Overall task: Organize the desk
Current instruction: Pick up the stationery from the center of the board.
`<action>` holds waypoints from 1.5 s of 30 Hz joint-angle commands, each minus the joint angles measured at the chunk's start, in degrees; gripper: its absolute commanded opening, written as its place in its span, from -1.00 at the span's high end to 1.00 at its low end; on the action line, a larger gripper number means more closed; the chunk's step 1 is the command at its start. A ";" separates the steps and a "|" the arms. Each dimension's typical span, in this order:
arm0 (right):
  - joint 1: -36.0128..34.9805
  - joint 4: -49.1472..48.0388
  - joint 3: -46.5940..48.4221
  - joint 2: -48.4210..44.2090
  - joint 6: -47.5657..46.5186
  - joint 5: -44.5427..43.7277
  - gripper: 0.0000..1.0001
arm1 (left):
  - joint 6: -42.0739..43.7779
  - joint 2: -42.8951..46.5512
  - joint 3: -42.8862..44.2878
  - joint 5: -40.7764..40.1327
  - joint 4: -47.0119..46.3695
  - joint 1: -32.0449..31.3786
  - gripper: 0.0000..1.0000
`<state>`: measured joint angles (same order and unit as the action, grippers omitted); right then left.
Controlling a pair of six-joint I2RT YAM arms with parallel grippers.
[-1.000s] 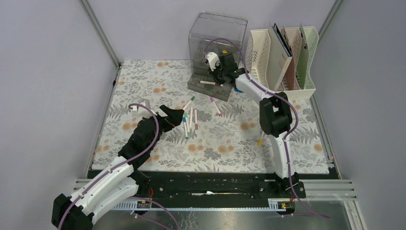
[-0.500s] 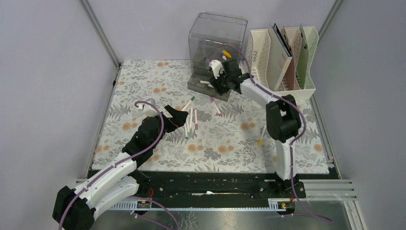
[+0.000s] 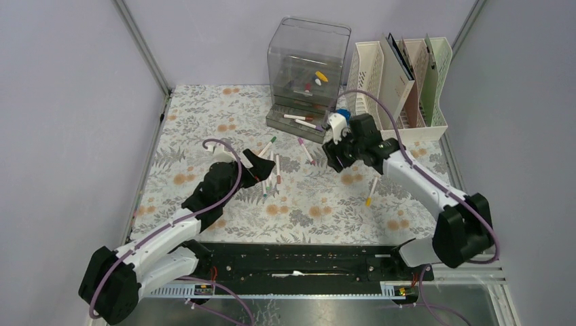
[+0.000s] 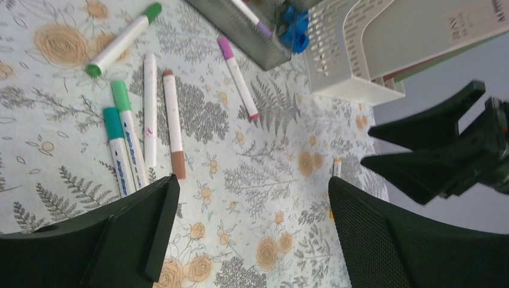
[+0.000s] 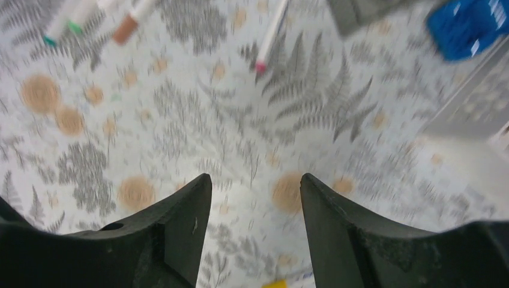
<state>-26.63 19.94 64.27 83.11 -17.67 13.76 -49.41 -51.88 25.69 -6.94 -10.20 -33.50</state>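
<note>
The left gripper (image 4: 249, 201) had its fingers spread as wide as they went and held nothing. It hung well above the desk (image 3: 197, 115), whose fern-and-flower cloth covered the floor of the cell, close to a loose cluster of markers (image 4: 147, 114). That cluster lay unsorted: a green-capped marker (image 4: 123, 41), two with green-teal caps side by side, a white one and a brown-tipped one. A pink-capped marker (image 4: 238, 78) lay apart from them, nearer the clear bin (image 3: 309, 58).

The right gripper (image 5: 255, 180) was parted and empty too, hovering over bare cloth between that pink-capped marker and the file rack (image 3: 401, 81); its own view was blurred. A yellow-tipped marker (image 3: 370, 191) lay alone on the right side of the cloth.

At the far edge, a couple of markers lay in the bin's front tray (image 3: 297, 119), and some small coloured pieces showed inside the bin. A blue object (image 3: 343, 114) sat between bin and rack.

The sorting looked partly done. Some pens were put away, but at least seven were left on the cloth, and neither arm gripped one.
</note>
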 commanded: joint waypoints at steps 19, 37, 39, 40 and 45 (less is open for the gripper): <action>15.46 8.58 -23.63 -9.46 -4.32 -9.21 -0.25 | -3.34 -4.55 -0.03 9.95 -8.51 0.30 -0.97; 15.52 1.58 -17.66 6.25 0.03 -5.44 -0.15 | -4.28 0.65 -2.40 8.30 -6.58 0.28 -0.97; 15.47 1.30 -16.93 7.74 -0.37 -5.73 0.10 | -4.23 0.28 -2.36 8.34 -6.88 0.29 -0.97; 15.47 1.00 -16.71 8.21 -0.47 -6.14 0.24 | -4.24 -0.04 -2.25 8.49 -7.12 0.28 -0.97; 15.36 -1.03 -17.03 9.25 -1.54 -7.82 0.79 | -4.29 -2.34 -1.41 9.50 -8.52 0.34 -0.97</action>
<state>-11.29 20.40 47.66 90.32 -18.57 6.52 -53.60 -52.77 23.83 2.20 -15.14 -33.50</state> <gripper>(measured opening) 0.189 0.987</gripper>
